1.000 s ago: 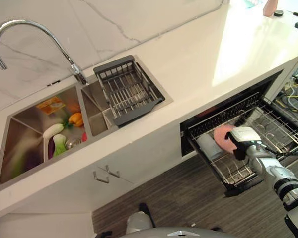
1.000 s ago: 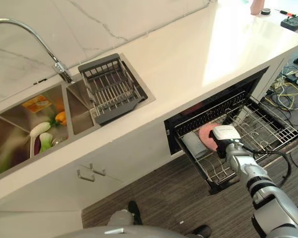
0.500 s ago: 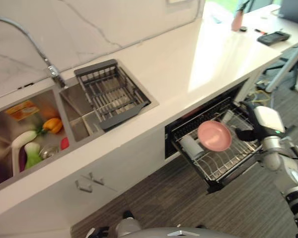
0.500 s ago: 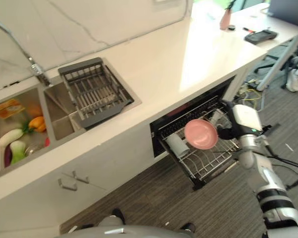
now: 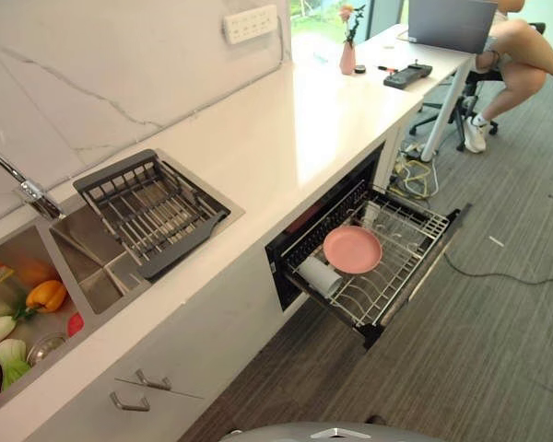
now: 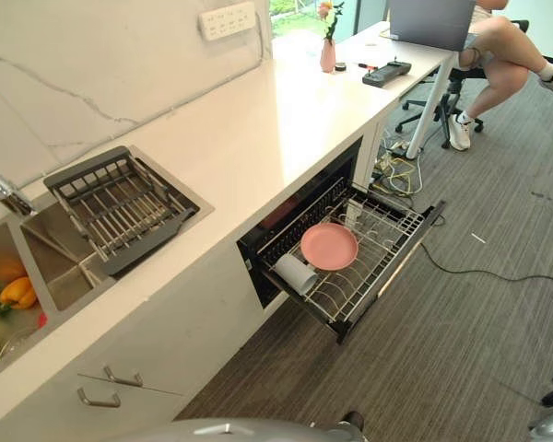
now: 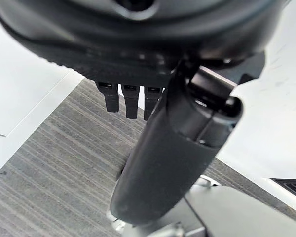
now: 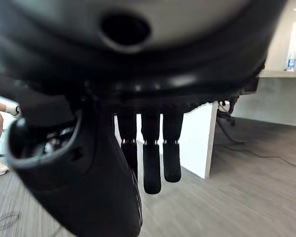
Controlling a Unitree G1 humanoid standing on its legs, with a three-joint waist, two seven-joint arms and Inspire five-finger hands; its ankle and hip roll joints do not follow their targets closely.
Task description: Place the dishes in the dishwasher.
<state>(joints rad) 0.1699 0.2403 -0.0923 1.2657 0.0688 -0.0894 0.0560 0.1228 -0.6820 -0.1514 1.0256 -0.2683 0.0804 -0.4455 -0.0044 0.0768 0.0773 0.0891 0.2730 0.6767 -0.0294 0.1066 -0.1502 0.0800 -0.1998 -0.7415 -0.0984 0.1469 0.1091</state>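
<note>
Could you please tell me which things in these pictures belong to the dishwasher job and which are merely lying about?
Job: pink plate lying in the pulled-out dishwasher rack; white cup on its side beside it.

Lying about: dish drainer over the sink; vegetables in the sink; vase, laptop and a seated person at the far desk.

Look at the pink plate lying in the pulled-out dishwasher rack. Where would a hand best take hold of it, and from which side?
Grip the pink plate by its rim, probably the edge facing the open floor. It lies nearly flat across the rack, face up, so only the thin edge offers a pinch. The counter overhangs the inner side and a white cup lies close beside it, so coming from above and outside looks clearest.
</note>
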